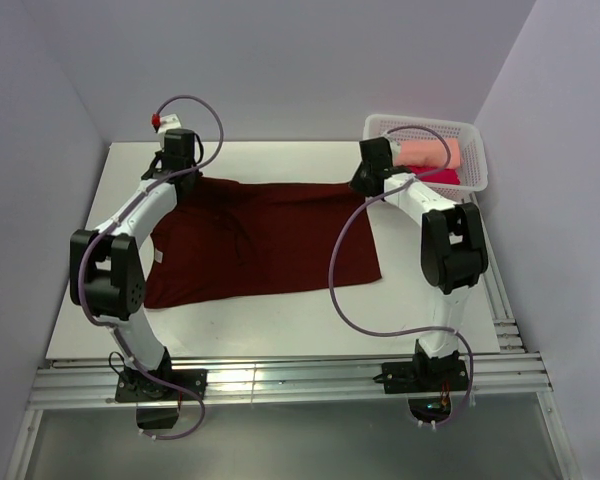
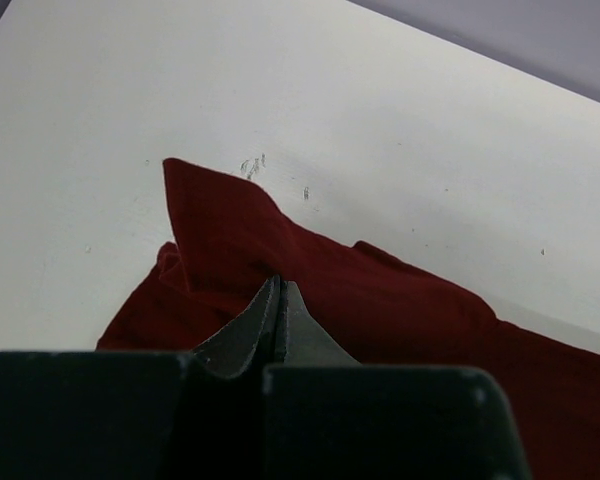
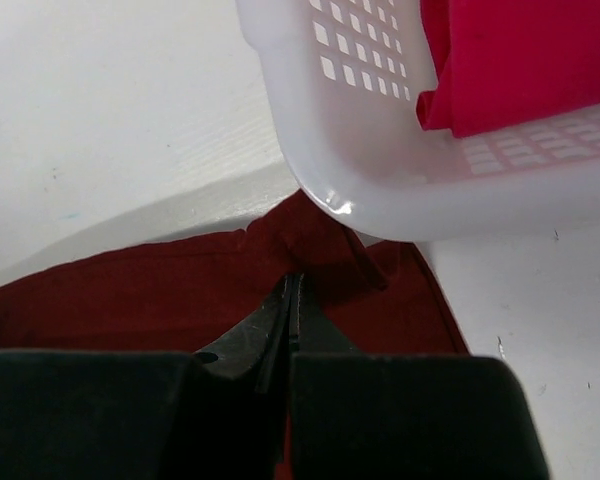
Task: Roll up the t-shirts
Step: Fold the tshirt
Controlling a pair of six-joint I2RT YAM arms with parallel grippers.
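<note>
A dark maroon t-shirt [image 1: 260, 240] lies spread flat on the white table, its pale neck label [image 1: 160, 257] at the left. My left gripper [image 1: 173, 182] is shut on the shirt's far left corner. In the left wrist view the cloth [image 2: 380, 300] rises in a peak at the closed tips [image 2: 278, 285]. My right gripper [image 1: 363, 186] is shut on the far right corner. The right wrist view shows maroon cloth [image 3: 130, 290] bunched at the closed tips [image 3: 295, 282], just under the basket's corner. A peach t-shirt [image 1: 425, 152] and a crimson-pink one [image 1: 445, 177] lie in the basket.
A white perforated basket [image 1: 480, 160] stands at the far right of the table, its rounded corner [image 3: 380, 190] close above my right gripper, with the crimson-pink shirt [image 3: 520, 70] inside it. Walls enclose the table on the left, back and right. A metal rail [image 1: 280, 385] runs along the near edge.
</note>
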